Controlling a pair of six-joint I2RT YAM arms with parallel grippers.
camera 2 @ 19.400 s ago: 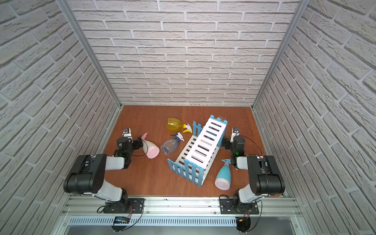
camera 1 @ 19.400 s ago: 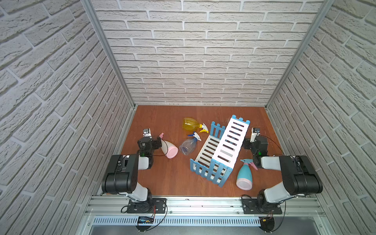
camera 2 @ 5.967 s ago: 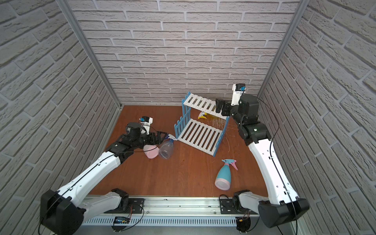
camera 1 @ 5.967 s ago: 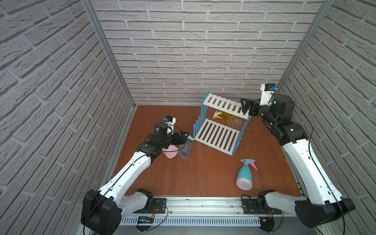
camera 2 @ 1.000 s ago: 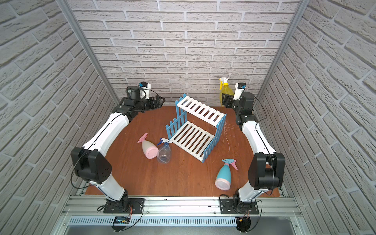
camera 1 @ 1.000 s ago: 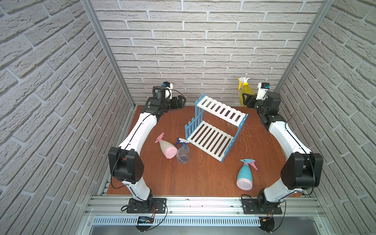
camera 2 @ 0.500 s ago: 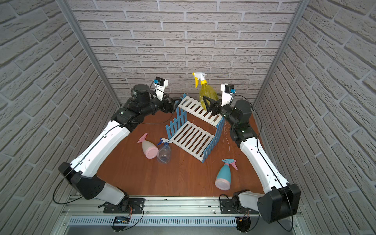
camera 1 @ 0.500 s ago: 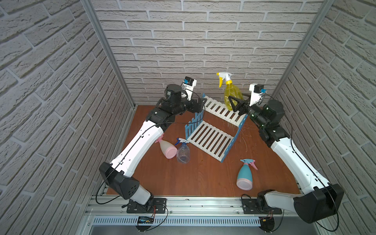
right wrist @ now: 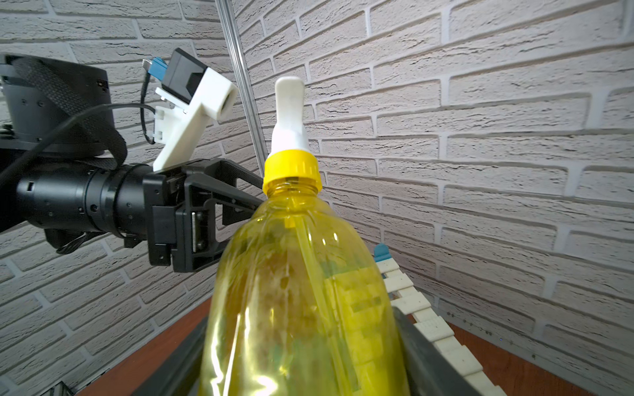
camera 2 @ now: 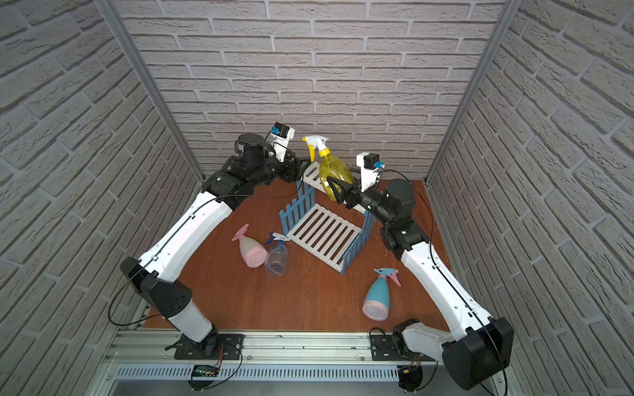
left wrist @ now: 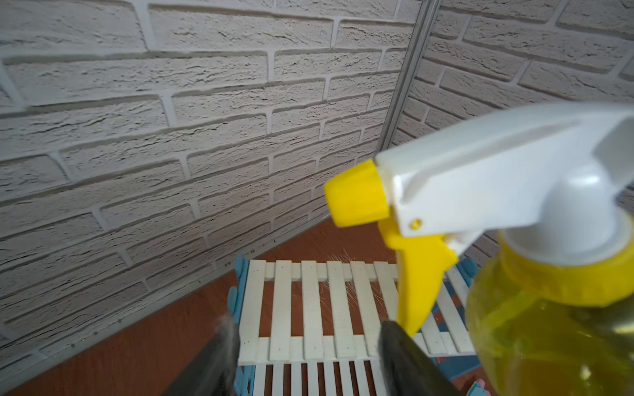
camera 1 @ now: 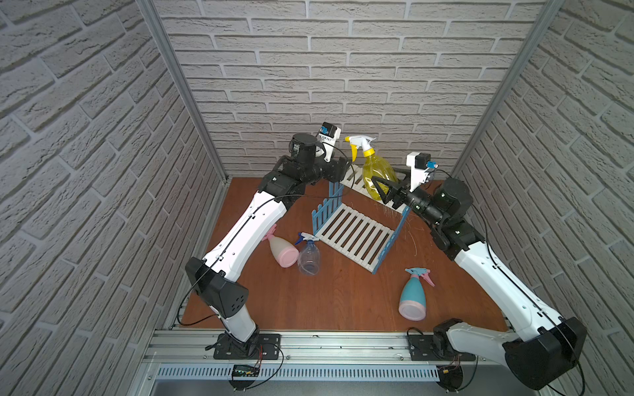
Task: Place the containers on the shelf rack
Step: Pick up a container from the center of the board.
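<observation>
- one yellow bottle (camera 1: 375,173) clamped upright in right gripper (camera 1: 384,190) over rack (camera 1: 353,233) top shelf, higher than before.
- left gripper (left wrist: 307,327), jaws apart, now nearer it.
- cream bottle (camera 1: 281,248), clear bottle (camera 1: 308,259), blue bottle (camera 1: 413,295) beside rack, unmoved.

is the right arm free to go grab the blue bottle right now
Probably not: the right gripper is clamped on the yellow bottle at the shelf rack; the blue bottle itself lies unobstructed.

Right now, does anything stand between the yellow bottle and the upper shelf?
The upper shelf is bare, but the open left gripper hovers at its end, close beside the trigger of the yellow bottle.
</observation>
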